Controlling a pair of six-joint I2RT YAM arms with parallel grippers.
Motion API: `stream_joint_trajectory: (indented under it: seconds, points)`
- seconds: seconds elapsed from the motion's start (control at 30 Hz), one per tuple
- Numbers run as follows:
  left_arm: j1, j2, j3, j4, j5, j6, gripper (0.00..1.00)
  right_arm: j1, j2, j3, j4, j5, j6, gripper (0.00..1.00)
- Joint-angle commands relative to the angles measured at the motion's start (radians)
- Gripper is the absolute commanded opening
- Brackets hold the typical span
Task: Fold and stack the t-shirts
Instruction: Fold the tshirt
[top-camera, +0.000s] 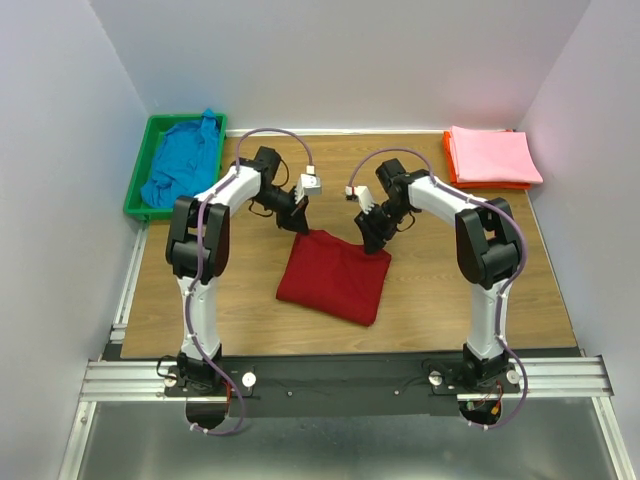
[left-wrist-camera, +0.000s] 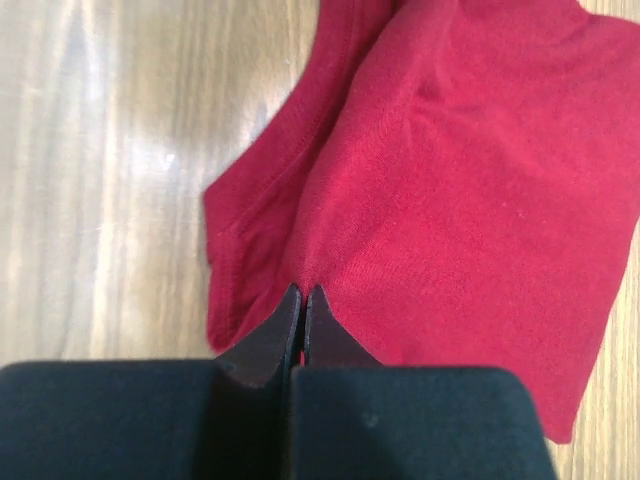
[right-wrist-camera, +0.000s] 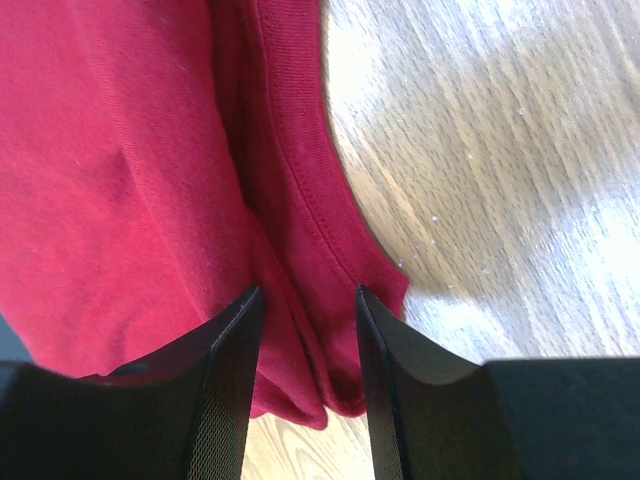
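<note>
The left gripper (left-wrist-camera: 303, 292) is pinched shut at the 11 o'clock corner of the dark red t-shirt (top-camera: 335, 278), mid-table (top-camera: 200, 290), perhaps catching no cloth. The right gripper (right-wrist-camera: 307, 295) straddles the 1 o'clock corner, half-open. A one-sided lift would skew the fold.

A wood-grain tabletop (top-camera: 440, 290) is boxed in by plain pale walls (top-camera: 350, 60) behind and on both sides. A silver metal rail (top-camera: 140, 378) runs along its near edge, and soft glare lies on the wood.
</note>
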Motion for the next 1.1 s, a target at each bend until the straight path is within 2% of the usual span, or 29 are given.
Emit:
stream_joint_trajectory:
  seconds: [0.0, 0.13, 0.27, 0.5, 0.73, 1.07]
  points:
    - [0.016, -0.101, 0.022, 0.040, -0.050, -0.048, 0.00, 0.001, 0.009, -0.019, -0.005, 0.060, -0.039, 0.48]
    - [0.015, -0.120, -0.041, 0.211, -0.194, -0.185, 0.00, 0.001, 0.023, -0.034, 0.026, 0.109, -0.045, 0.46]
    - [0.013, -0.045, -0.059, 0.270, -0.213, -0.249, 0.00, -0.019, 0.026, -0.001, 0.046, 0.157, -0.021, 0.45]
    - [0.010, 0.012, -0.099, 0.419, -0.253, -0.349, 0.00, -0.066, -0.060, 0.065, 0.033, 0.146, 0.042, 0.53]
    - [0.007, 0.038, -0.093, 0.438, -0.263, -0.368, 0.00, -0.066, -0.140, 0.029, -0.003, 0.037, 0.064, 0.53]
    - [0.001, 0.044, -0.094, 0.433, -0.268, -0.360, 0.00, -0.063, -0.048, -0.002, -0.036, 0.011, 0.024, 0.50]
